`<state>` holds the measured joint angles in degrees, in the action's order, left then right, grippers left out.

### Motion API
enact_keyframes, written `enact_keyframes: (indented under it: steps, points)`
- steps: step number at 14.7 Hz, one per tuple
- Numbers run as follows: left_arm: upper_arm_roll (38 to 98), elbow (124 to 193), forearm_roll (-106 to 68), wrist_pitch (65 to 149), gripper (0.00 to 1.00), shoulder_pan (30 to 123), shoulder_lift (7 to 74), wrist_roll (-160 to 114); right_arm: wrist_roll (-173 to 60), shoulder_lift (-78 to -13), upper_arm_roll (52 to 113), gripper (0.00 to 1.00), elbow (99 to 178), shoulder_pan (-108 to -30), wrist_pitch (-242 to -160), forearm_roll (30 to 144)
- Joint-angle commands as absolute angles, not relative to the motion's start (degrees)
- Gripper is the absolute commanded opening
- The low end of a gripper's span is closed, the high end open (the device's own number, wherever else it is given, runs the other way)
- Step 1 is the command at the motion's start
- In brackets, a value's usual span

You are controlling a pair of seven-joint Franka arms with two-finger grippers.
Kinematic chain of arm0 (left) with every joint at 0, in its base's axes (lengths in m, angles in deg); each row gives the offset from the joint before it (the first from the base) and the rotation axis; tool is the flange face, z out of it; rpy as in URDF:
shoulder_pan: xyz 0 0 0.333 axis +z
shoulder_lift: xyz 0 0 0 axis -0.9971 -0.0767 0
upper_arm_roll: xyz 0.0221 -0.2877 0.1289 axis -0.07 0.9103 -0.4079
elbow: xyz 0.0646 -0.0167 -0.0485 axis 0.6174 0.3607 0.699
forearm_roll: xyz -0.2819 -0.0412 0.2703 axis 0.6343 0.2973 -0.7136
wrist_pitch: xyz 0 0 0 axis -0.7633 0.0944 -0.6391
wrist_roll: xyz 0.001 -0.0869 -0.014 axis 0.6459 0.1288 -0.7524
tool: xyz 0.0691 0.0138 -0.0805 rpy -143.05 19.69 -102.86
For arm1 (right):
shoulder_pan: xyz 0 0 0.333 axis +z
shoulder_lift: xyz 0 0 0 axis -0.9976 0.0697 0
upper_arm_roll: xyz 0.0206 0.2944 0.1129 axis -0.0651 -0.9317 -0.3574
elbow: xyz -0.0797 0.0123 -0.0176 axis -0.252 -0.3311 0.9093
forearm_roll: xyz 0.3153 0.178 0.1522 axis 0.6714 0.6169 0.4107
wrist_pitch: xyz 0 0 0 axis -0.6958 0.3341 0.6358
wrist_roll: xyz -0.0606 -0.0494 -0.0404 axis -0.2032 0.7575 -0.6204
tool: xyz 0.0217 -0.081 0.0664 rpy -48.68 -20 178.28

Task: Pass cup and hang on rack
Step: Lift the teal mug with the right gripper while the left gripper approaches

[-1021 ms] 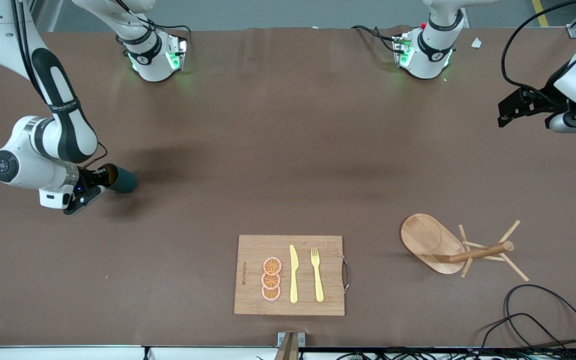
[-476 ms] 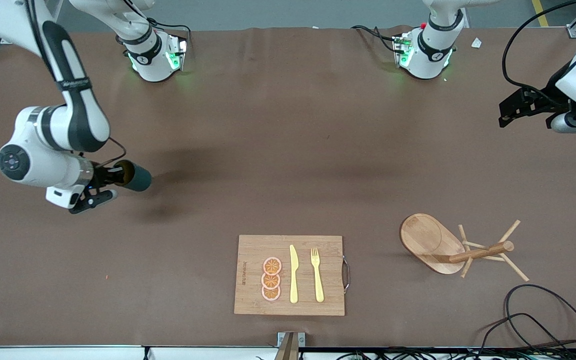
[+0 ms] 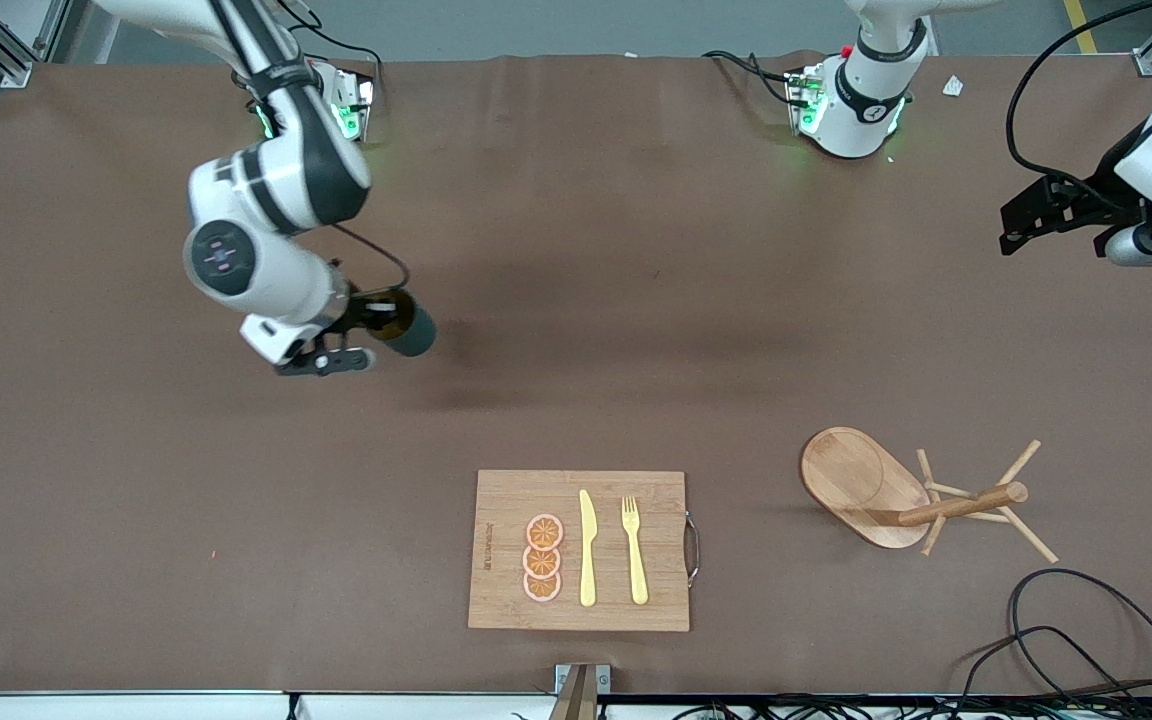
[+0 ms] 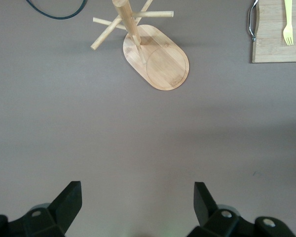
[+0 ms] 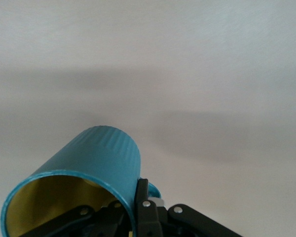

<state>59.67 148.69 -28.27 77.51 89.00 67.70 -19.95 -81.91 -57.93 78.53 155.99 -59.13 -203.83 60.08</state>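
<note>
My right gripper is shut on the rim of the dark teal cup, one finger inside and one outside, and holds it on its side in the air over the bare mat. In the right wrist view the cup shows its yellowish inside, with its small handle beside the outer finger. The bamboo rack stands toward the left arm's end of the table, beside the cutting board; it also shows in the left wrist view. My left gripper is open and empty, up in the air at the left arm's end.
A wooden cutting board near the front camera carries orange slices, a yellow knife and a yellow fork. Black cables lie at the front edge past the rack.
My right arm has swung the held cup up and toward the middle of the table. The left arm has barely moved.
</note>
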Motion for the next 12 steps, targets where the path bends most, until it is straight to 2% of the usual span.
enact_keyframes:
  steps: [1,4,12]
  points:
    - [60.0,147.5,-28.7,77.2,1.00,89.4,67.4,-19.0,-93.1,-58.1,79.4,0.00,156.6,-53.1,-208.0,61.3]
    - [60.0,147.5,-28.7,77.2,1.00,89.2,67.4,-19.0,-103.6,-54.8,79.5,0.00,154.5,-47.3,-211.1,61.2]
    - [60.5,147.6,-28.5,78.1,1.00,88.5,66.4,-20.2,-118.5,-38.9,79.6,0.00,138.7,-38.5,-211.9,60.6]
